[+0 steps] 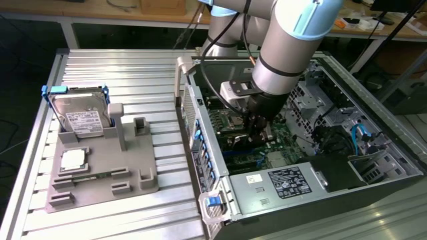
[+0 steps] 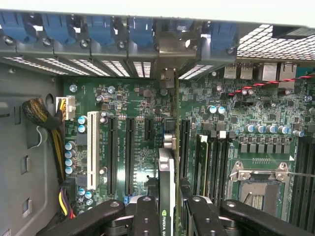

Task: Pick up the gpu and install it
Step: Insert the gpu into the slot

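**Gripper state.** The jaws of the gripper (image 2: pixel 171 210) are closed on the gpu (image 2: pixel 166 172). One of the fingers (image 2: pixel 145 212) bears on each flat face, near the card's upper edge.

**Position of the card.** The gpu stands on edge between the jaws. It runs forward from them toward the rear wall of the computer case (image 1: pixel 293 182), where its metal end bracket (image 2: pixel 168 78) appears to meet the slotted panel. The motherboard (image 2: pixel 133 105) lies directly below the jaws. The long expansion slots (image 2: pixel 130 147) lie to one side of the jaws and the CPU socket (image 2: pixel 258 184) to the other. Whether the connector edge is seated in a slot cannot be determined.

**Handling assessment.** The card is probably light and stiff, but thin and fragile.
- Grip the flat faces at mid-length, clear of the mounted components.
- Hold the card upright, since a tilt would likely strain the connector edge and the slot.
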